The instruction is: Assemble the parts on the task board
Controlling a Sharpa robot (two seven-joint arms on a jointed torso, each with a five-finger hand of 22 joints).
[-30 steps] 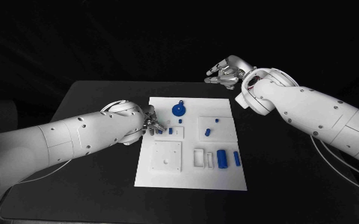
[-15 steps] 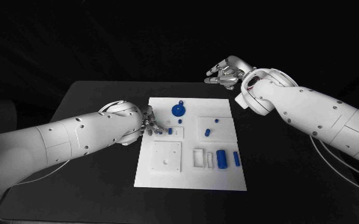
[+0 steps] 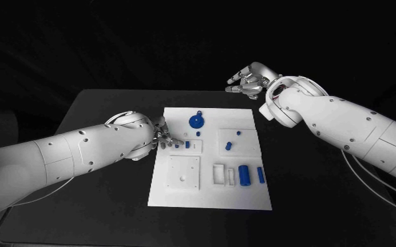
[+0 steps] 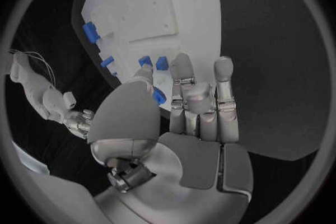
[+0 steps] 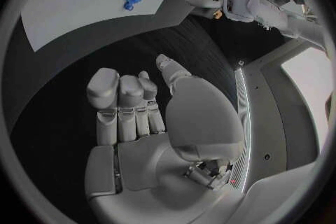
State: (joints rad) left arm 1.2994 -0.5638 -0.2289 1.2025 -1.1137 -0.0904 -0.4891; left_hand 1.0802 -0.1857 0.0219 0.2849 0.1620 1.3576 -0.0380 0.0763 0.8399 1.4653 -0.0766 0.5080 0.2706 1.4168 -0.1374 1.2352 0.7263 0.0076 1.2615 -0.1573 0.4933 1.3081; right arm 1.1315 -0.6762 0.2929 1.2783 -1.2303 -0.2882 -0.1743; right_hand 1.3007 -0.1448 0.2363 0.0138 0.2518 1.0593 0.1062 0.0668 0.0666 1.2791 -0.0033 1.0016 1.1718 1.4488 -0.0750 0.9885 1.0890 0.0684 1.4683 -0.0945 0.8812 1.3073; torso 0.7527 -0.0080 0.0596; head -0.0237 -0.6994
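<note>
A small blue part [image 3: 188,143] is sitting on the white task board [image 3: 210,192] near its left edge, where the left hand [image 3: 165,136] is reaching, its fingertips [image 4: 144,70] seemingly touching it, grip unclear. The right hand [image 3: 250,81] is hovering curled and empty beyond the black table [image 3: 107,110].

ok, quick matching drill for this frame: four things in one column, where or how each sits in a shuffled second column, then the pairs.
Things:
1. left hand
2. right hand
3. round blue part
4. two long blue parts

Places:
A. far end of the task board, near its middle
B. off the board, raised beyond its far right corner, holding nothing
C. near right area of the board, side by side
D. at the board's left edge, fingers by small blue parts

Pairs: 1-D, 2-B, 3-A, 4-C
</note>
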